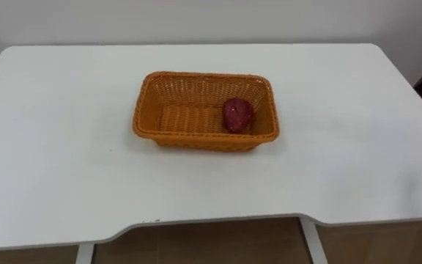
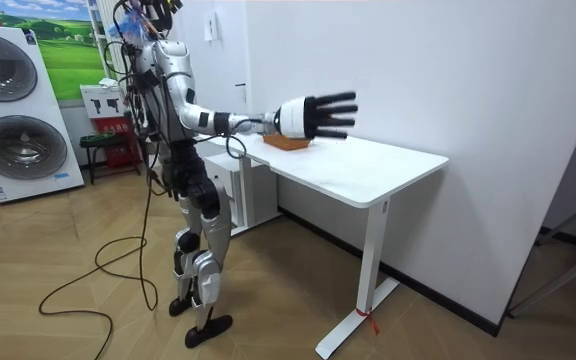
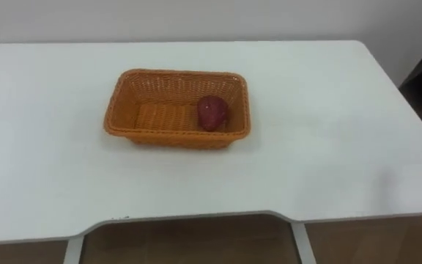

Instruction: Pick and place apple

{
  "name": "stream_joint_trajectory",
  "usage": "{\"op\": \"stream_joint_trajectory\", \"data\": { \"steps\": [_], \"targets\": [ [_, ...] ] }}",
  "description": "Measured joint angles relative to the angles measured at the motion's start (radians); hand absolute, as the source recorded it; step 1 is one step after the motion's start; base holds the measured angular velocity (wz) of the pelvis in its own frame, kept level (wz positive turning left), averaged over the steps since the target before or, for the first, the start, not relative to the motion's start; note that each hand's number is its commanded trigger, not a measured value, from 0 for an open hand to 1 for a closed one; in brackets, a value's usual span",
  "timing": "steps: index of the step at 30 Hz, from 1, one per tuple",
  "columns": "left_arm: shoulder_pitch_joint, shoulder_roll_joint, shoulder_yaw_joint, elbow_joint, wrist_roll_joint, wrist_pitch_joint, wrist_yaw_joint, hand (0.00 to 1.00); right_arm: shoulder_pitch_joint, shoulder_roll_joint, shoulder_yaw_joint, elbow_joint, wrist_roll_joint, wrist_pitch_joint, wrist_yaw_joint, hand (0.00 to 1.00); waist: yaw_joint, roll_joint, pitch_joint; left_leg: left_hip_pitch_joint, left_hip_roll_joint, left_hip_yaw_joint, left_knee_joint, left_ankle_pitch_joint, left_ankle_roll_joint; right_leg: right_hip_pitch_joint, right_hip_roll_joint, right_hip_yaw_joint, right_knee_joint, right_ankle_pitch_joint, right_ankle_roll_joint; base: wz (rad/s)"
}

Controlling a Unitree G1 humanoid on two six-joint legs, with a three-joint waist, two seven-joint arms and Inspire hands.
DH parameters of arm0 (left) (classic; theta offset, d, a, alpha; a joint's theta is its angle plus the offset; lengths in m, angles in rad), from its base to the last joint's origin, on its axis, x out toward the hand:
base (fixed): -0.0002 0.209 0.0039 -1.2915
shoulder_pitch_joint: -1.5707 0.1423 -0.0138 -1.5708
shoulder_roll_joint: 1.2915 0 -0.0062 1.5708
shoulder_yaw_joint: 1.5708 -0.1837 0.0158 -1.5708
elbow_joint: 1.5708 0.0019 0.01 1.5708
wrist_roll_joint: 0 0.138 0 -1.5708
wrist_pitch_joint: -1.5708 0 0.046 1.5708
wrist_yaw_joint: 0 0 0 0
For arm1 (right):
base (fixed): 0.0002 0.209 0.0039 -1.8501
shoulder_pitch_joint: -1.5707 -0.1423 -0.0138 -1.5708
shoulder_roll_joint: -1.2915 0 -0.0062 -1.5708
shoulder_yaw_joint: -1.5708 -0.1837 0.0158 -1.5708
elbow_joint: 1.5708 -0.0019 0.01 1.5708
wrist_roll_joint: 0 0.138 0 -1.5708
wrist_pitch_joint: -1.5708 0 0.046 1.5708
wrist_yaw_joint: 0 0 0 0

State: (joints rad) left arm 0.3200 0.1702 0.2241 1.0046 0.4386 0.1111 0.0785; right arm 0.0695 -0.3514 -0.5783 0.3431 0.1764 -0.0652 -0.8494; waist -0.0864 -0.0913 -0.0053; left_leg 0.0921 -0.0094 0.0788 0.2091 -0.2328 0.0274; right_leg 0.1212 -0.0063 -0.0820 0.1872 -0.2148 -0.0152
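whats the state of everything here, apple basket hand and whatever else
apple: lying inside the basket at its right end, not held
basket: upright on the table, holding the apple
right robot hand: open, raised, fingers straight and spread, holding nothing
table: standing, with the basket on top
lower washing machine: door shut

My robot wears silver-grey shells over the chest, arm and shins, with black joints between — the feet are black too. Its hand (image 2: 313,115) has black fingers on a white base. A dark cable runs from it, and wires bunch behind the head.
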Motion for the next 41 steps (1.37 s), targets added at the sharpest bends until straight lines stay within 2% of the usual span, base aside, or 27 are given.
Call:
{"op": "stream_joint_trajectory", "data": {
  "steps": [3, 6, 7, 8, 11, 12, 13, 15, 18, 23, 26, 28, 30, 31, 34, 38, 41],
  "targets": [
    [-0.001, 0.0, 0.003, -0.017, 0.006, 0.006, 0.005, 0.0, 0.035, 0.002, 0.002, 0.163, 0.113, 0.002, -0.001, 0.0, 0.002, -0.006, 0.0028, 0.003, 0.0, 0.001, -0.003, 0.0, 0.0, 0.005, 0.0, -0.001, -0.001, 0.0, 0.0, 0.01],
    [-0.001, -0.001, 0.007, -0.045, 0.005, 0.016, 0.005, 0.0, 0.058, 0.014, 0.007, 0.346, 0.242, 0.033, 0.024, 0.0, 0.004, -0.005, 0.0018, -0.012, 0.002, 0.001, -0.003, -0.002, 0.001, -0.004, -0.001, -0.001, 0.0, 0.001, 0.001, 0.05],
    [-0.001, -0.001, 0.007, -0.042, 0.005, 0.021, 0.005, 0.0, 0.065, 0.027, 0.014, 0.416, 0.286, 0.038, 0.039, 0.0, 0.006, 0.005, -0.0015, -0.009, 0.001, 0.0, -0.003, -0.002, 0.001, -0.001, 0.0, -0.001, 0.0, 0.001, 0.001, 0.0],
    [-0.001, -0.001, 0.008, -0.042, 0.006, 0.023, 0.005, 0.0, 0.07, 0.034, 0.023, 0.46, 0.3, 0.039, 0.047, 0.0, 0.007, 0.002, 0.0, -0.007, 0.002, 0.0, -0.003, -0.002, 0.001, 0.0, 0.0, -0.001, 0.0, 0.001, 0.001, 0.0],
    [0.0, -0.009, 0.009, -0.042, 0.015, 0.031, 0.003, 0.0, 0.078, 0.079, 0.049, 0.645, 0.348, 0.071, 0.116, 0.0, 0.011, 0.018, 0.0025, -0.006, 0.001, -0.001, -0.005, -0.002, 0.002, -0.001, 0.0, 0.001, 0.0, 0.001, 0.001, -0.01],
    [0.003, -0.013, 0.01, -0.042, 0.015, 0.035, -0.001, 0.0, 0.095, 0.101, 0.057, 0.669, 0.358, 0.088, 0.147, 0.0, 0.012, 0.027, 0.001, -0.004, 0.0, 0.0, -0.006, -0.002, 0.002, -0.001, 0.0, 0.003, 0.001, 0.001, 0.001, -0.04],
    [0.007, -0.017, 0.011, -0.041, 0.015, 0.037, -0.003, 0.0, 0.11, 0.119, 0.065, 0.692, 0.378, 0.09, 0.181, 0.0, 0.012, 0.04, 0.0033, -0.002, -0.001, -0.001, -0.006, -0.002, 0.002, 0.0, -0.001, 0.005, 0.002, 0.001, 0.001, -0.04],
    [0.007, -0.02, 0.011, -0.041, 0.029, 0.039, -0.003, 0.0, 0.111, 0.129, 0.095, 0.758, 0.422, 0.1, 0.231, 0.0, 0.012, 0.047, 0.0061, -0.002, -0.001, -0.001, -0.004, -0.002, 0.002, -0.001, -0.001, 0.004, 0.002, 0.0, 0.001, 0.0],
    [0.006, -0.026, 0.011, -0.04, 0.036, 0.039, -0.006, 0.0, 0.108, 0.149, 0.159, 0.841, 0.457, 0.113, 0.32, 0.0, 0.014, 0.046, 0.0058, -0.002, -0.001, 0.0, -0.004, -0.002, 0.002, -0.007, -0.001, 0.006, 0.0, -0.001, 0.001, 0.0],
    [0.0, -0.035, 0.009, -0.033, 0.033, 0.038, -0.024, 0.0, 0.124, 0.187, 0.258, 0.913, 0.432, 0.127, 0.466, 0.0, 0.037, 0.039, 0.0052, 0.008, -0.003, 0.0, -0.004, -0.002, 0.002, 0.001, -0.002, 0.011, -0.005, -0.002, 0.002, -0.02],
    [-0.004, -0.042, 0.007, -0.015, 0.034, 0.042, -0.024, 0.0, 0.126, 0.197, 0.321, 0.932, 0.357, 0.152, 0.529, 0.0, 0.043, 0.043, 0.0045, 0.008, -0.003, -0.003, -0.006, -0.002, 0.002, 0.0, -0.002, 0.008, -0.005, -0.002, 0.003, 0.0],
    [-0.012, -0.043, 0.006, 0.02, 0.034, 0.044, -0.023, 0.0, 0.127, 0.198, 0.37, 0.937, 0.276, 0.155, 0.571, 0.0, 0.047, 0.05, 0.0044, 0.009, -0.003, -0.006, -0.004, -0.002, 0.002, 0.002, -0.002, 0.0, -0.002, -0.002, 0.002, 0.02],
    [-0.016, -0.044, 0.003, 0.038, 0.034, 0.048, -0.022, 0.0, 0.127, 0.198, 0.403, 0.943, 0.24, 0.157, 0.592, 0.0, 0.058, 0.057, 0.0039, 0.016, -0.002, -0.008, -0.004, -0.002, 0.002, 0.004, -0.002, -0.001, -0.002, -0.001, 0.002, 0.0],
    [-0.015, -0.045, -0.001, 0.043, 0.034, 0.055, -0.022, 0.0, 0.128, 0.198, 0.417, 0.944, 0.211, 0.164, 0.605, 0.0, 0.064, 0.06, 0.0068, 0.023, -0.002, -0.008, -0.004, -0.002, 0.002, 0.011, -0.002, -0.001, -0.001, -0.001, 0.002, 0.0],
    [-0.014, -0.047, -0.002, 0.051, 0.033, 0.063, -0.022, 0.0, 0.121, 0.199, 0.447, 0.944, 0.152, 0.179, 0.638, 0.0, 0.07, 0.068, 0.0085, 0.026, -0.003, -0.012, -0.004, -0.002, 0.002, 0.019, -0.003, -0.003, -0.001, -0.002, 0.002, 0.03],
    [-0.016, -0.05, -0.007, 0.067, 0.034, 0.069, -0.021, 0.0, 0.109, 0.199, 0.48, 0.944, 0.107, 0.191, 0.665, 0.0, 0.073, 0.069, 0.0088, 0.025, -0.004, -0.015, -0.002, -0.003, 0.002, 0.02, -0.005, -0.002, -0.001, -0.005, 0.002, 0.0],
    [-0.017, -0.065, -0.012, 0.069, 0.034, 0.081, -0.019, 0.0, 0.109, 0.2, 0.502, 0.948, 0.081, 0.199, 0.681, 0.0, 0.077, 0.071, 0.008, 0.024, -0.004, -0.015, 0.003, -0.003, 0.003, 0.02, -0.005, -0.005, -0.002, -0.005, 0.002, 0.0]
  ]
}}
